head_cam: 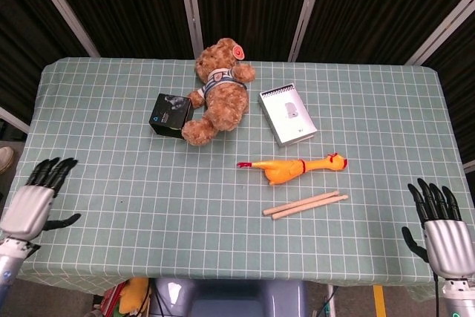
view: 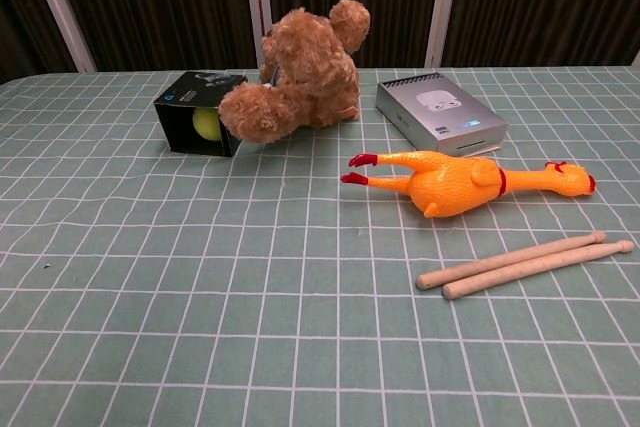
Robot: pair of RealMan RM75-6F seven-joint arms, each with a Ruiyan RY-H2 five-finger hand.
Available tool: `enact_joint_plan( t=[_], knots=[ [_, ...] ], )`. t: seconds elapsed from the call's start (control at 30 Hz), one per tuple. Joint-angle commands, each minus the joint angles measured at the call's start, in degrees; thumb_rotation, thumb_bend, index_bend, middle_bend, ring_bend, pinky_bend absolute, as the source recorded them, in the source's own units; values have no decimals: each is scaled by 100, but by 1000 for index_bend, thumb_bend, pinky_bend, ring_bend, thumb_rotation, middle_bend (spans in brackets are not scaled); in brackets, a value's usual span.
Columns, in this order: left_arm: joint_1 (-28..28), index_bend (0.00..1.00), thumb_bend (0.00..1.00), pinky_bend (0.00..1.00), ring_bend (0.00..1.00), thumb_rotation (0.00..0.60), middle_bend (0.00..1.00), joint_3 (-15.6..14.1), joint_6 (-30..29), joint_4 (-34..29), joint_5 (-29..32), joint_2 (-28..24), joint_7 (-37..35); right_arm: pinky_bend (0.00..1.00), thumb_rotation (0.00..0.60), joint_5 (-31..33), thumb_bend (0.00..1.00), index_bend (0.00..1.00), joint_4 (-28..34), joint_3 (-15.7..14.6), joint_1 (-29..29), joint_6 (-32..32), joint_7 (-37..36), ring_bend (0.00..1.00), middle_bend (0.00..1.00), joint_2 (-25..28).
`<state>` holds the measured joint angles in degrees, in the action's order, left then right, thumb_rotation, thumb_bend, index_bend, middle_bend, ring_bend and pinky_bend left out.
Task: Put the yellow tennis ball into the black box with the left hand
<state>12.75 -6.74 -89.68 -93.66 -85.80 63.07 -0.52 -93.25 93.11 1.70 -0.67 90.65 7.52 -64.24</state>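
Note:
The black box (head_cam: pixel 169 114) (view: pixel 196 112) lies on its side on the green checked cloth, against the teddy bear's paw. The yellow tennis ball (view: pixel 207 124) shows inside its open front in the chest view; the head view hides it. My left hand (head_cam: pixel 33 198) is far back at the table's front left corner, fingers spread, holding nothing. My right hand (head_cam: pixel 439 226) hovers at the front right corner, fingers spread and empty. Neither hand shows in the chest view.
A brown teddy bear (head_cam: pixel 217 92) lies beside the box. A silver-grey box (head_cam: pixel 288 113) sits to its right. A yellow rubber chicken (head_cam: pixel 294 167) and two wooden sticks (head_cam: pixel 305 204) lie toward the front right.

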Motion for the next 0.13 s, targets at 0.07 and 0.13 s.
enact_joint_plan(
  t=[0.07, 0.13],
  knots=[
    [-688, 39, 80, 35, 0, 600, 43, 11, -850, 513, -148, 397, 453, 0, 600, 47, 383, 0, -36, 26, -43, -73, 21, 0, 0, -48],
    [-705, 33, 72, 35, 0, 600, 32, 32, -869, 588, -220, 471, 514, 0, 600, 84, 383, 0, -49, 41, -73, -132, 48, 0, 0, -64]
  ],
)
